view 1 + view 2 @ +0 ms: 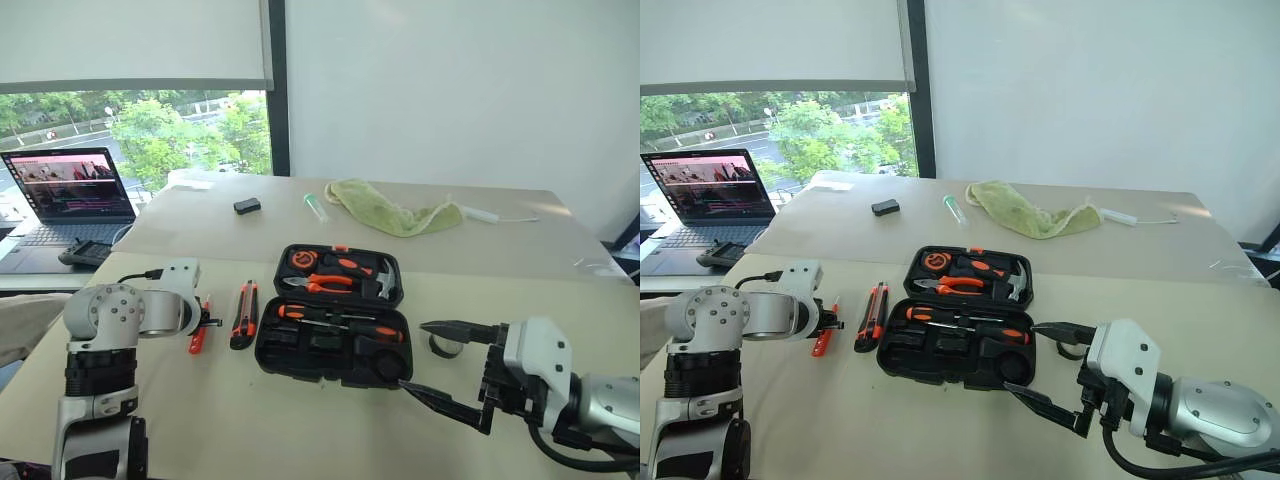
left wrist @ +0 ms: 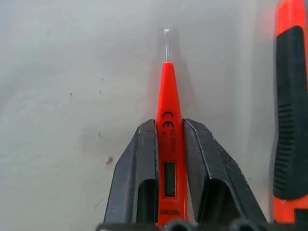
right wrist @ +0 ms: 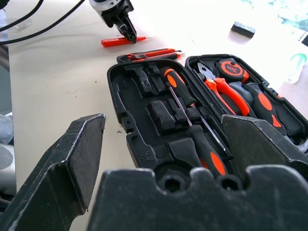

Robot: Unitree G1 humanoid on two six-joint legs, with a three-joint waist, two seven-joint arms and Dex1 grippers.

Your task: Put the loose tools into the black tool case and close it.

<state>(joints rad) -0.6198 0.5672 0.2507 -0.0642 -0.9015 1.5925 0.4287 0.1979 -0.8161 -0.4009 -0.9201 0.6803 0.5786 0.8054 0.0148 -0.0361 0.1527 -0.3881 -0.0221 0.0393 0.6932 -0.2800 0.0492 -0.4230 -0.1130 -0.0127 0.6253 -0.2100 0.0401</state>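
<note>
Pinching the slim orange tester pen between its two black fingers, the left gripper sits low over the table, toward its left edge. In the left wrist view the fingers press on either side of the pen's body, and the metal tip points away across the bare surface. Whether the pen is already off the table I cannot tell.

Just beside the pen, between it and the case, lies the black-orange utility knife, apart from both. The black tool case lies open near the middle of the table, its lid half toward the far edge holding the pliers, hammer and tape measure. The near half already carries the two screwdrivers in their slots. A small black tape roll rests on the table just off the case's right side.

The right gripper hovers there with its fingers spread wide and nothing between them, near the case's right-hand corner.

So the step in hand looks like the pick-up of the pen. The next move, as I judge it, is lifting it clear and carrying it past the knife to a narrow slot in the near half of the case. The pen is thin and smooth, so it could twist in the grip.
</note>
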